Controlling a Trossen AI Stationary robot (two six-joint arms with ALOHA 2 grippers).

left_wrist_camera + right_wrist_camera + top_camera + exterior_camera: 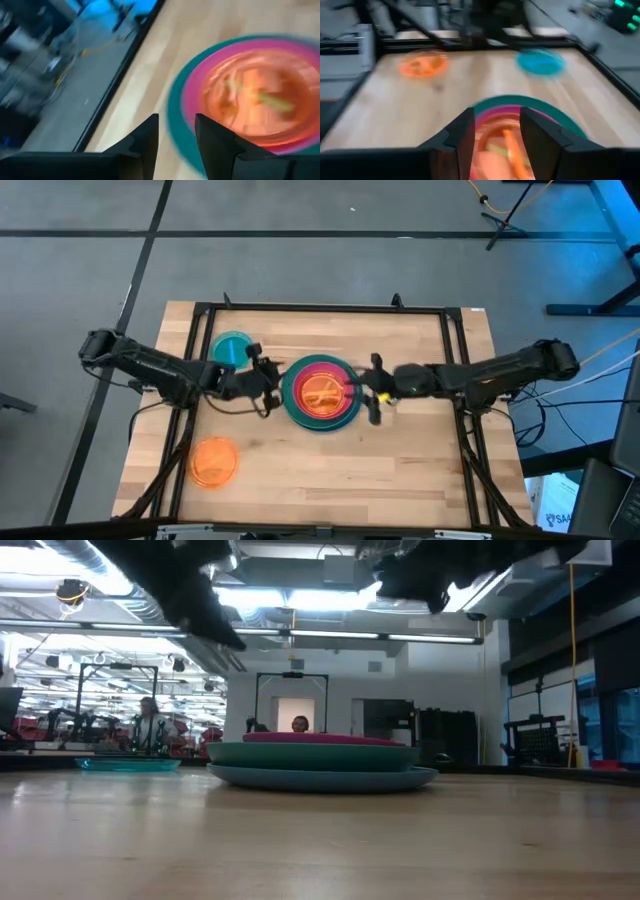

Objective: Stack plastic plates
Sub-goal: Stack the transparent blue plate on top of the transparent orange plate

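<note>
High view: we log the stack of plates (321,393) at table (330,465) centre — teal rim outermost, magenta plate (322,367) inside it, translucent orange plate (322,393) on top w/ something yellowish in it. Left gripper (266,383) sits just beside the stack's left edge; right gripper (371,392) just beside its right edge. Two loose items: cyan plate (231,347) near the far-left part of the table, second orange plate (213,461) near the front-left, both well apart from the stack. Low view: we see the stack (322,764) as a wide low pile, magenta on teal on a broader blue-grey plate; cyan plate (128,764) flat on the table to its left; both arms dark overhead; people in the room behind. Left wrist view: fingers (147,145) parted, nothing between them, stack (250,95) ahead, blurred. Right wrist view: fingers (462,137) parted, empty, hanging above the stack (502,135); orange plate (423,65) and cyan plate (540,62) lie beyond, apart.
</note>
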